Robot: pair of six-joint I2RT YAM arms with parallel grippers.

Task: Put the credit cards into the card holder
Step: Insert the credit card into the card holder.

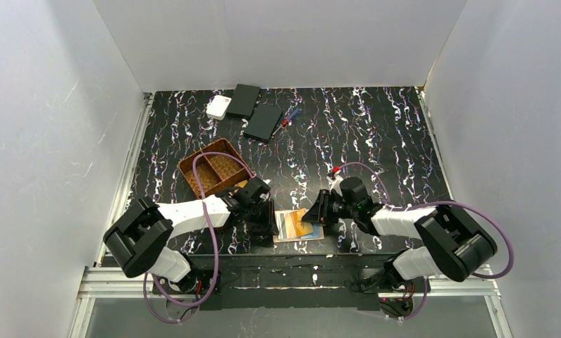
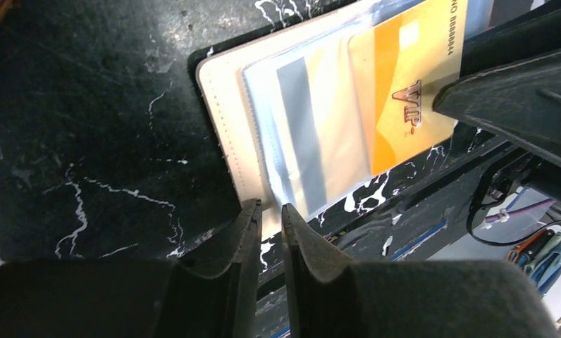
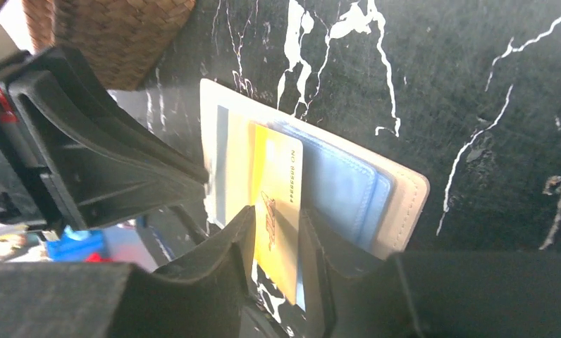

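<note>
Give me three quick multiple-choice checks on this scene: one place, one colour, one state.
1. The card holder lies:
A. at the far wall
B. between the left gripper and the right gripper, at the near edge
C. in the far left corner

2. The VIP card is:
A. green
B. red
C. orange-gold

3. The card holder is:
A. open, lying flat
B. folded shut
C. standing on edge

Key:
1. B, the top view shows it between both grippers.
2. C, both wrist views show its orange-gold face.
3. A, its clear pockets face up.
</note>
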